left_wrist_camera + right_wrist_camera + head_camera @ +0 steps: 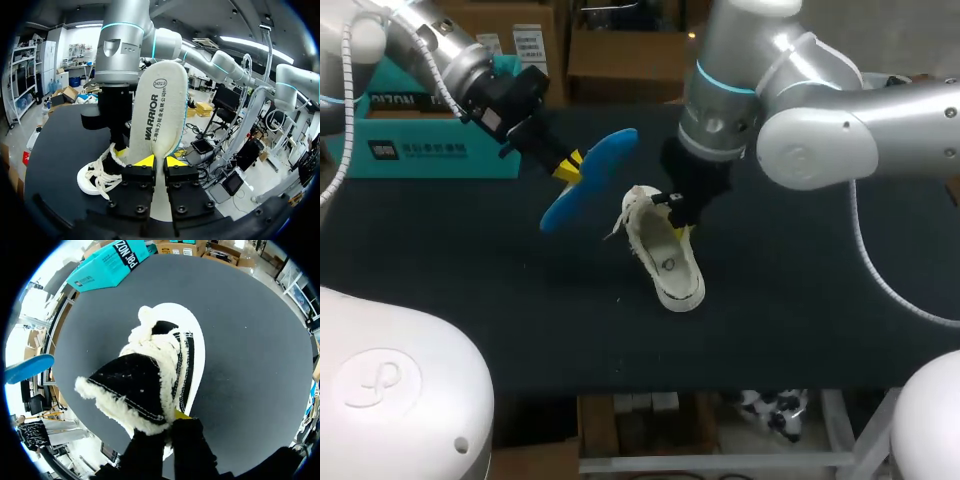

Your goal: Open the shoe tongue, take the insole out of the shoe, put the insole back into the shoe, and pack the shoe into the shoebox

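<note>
A white fleece-lined shoe [663, 260] lies on the dark table [800, 300] near the middle. My left gripper [567, 165] is shut on the insole [590, 178], which is blue underneath and hangs in the air to the left of the shoe. In the left wrist view the insole [159, 117] stands upright between the yellow fingertips [144, 161], its white fleece face showing. My right gripper [678, 218] is shut on the shoe's tongue [135, 382], a black flap edged in fleece, pulled back from the shoe [192, 347] opening. The blue insole [25, 368] shows beside the shoe.
A teal shoebox [420, 130] stands at the table's back left, behind my left arm; in the right wrist view the shoebox [107, 265] lies beyond the shoe's toe. Cardboard boxes sit past the table's far edge.
</note>
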Tool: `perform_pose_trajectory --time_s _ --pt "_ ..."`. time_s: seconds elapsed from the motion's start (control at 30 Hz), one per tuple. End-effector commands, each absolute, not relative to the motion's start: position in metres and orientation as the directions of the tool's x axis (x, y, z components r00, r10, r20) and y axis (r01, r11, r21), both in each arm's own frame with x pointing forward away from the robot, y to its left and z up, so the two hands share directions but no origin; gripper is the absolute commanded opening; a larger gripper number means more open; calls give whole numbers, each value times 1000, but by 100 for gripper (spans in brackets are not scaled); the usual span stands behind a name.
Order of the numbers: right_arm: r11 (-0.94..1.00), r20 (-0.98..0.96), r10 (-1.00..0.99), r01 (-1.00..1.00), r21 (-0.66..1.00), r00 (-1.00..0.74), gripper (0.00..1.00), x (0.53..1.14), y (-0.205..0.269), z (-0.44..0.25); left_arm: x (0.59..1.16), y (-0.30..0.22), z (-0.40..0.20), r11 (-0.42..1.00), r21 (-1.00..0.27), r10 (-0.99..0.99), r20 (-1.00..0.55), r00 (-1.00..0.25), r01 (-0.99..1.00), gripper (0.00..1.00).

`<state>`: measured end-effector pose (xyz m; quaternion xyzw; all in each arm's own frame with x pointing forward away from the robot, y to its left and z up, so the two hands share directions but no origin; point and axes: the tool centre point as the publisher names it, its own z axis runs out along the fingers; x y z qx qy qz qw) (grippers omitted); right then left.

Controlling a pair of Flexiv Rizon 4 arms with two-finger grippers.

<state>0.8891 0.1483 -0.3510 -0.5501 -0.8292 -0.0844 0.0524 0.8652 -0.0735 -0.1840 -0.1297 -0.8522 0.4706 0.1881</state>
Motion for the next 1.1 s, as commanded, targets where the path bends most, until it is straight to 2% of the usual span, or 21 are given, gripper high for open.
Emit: perform_pose_trajectory --time_s 0.03,0.57,0.63,1.1 --pt "339 198 910 929 148 -364 0 890 139 -358 873 -76 -190 509 -860 521 276 -807 35 0" --pt "282 206 929 949 140 -307 0 885 135 -356 874 -81 -187 491 -869 568 267 -778 60 0" --pt "265 219 930 951 157 -296 100 883 133 -357 872 -81 -185 477 -876 588 253 -768 77 0" --pt "204 260 933 961 185 -248 100 854 104 -297 842 -108 -163 282 -938 777 100 -622 201 0"
